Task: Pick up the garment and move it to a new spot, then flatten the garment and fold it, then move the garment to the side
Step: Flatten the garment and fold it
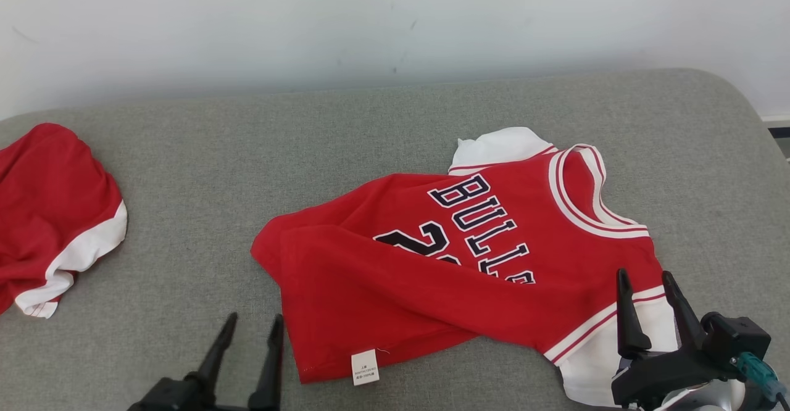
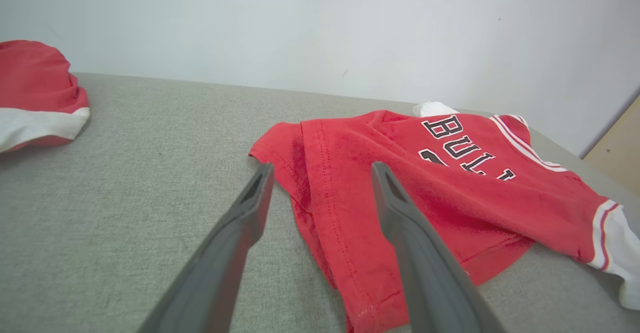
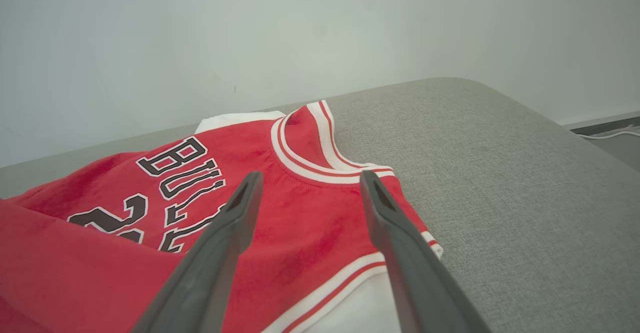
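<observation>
The garment point(image 1: 457, 263) is a red jersey with white trim and dark lettering, lying partly folded over itself on the grey cushion. In the left wrist view the garment point(image 2: 425, 183) has its hem corner between my fingers' line of sight. My left gripper point(image 1: 254, 331) stands open just left of the hem, near the front edge. My right gripper point(image 1: 645, 284) stands open over the white sleeve at the jersey's near right end. From the right wrist, the garment point(image 3: 280, 208) lies under the open right gripper point(image 3: 309, 180). The left gripper point(image 2: 320, 170) holds nothing.
A second red and white garment point(image 1: 52, 213) lies bunched at the cushion's left edge, also seen as the red bundle point(image 2: 35, 93). The grey cushion point(image 1: 370, 127) ends at a pale wall behind and drops off at the right point(image 3: 575, 138).
</observation>
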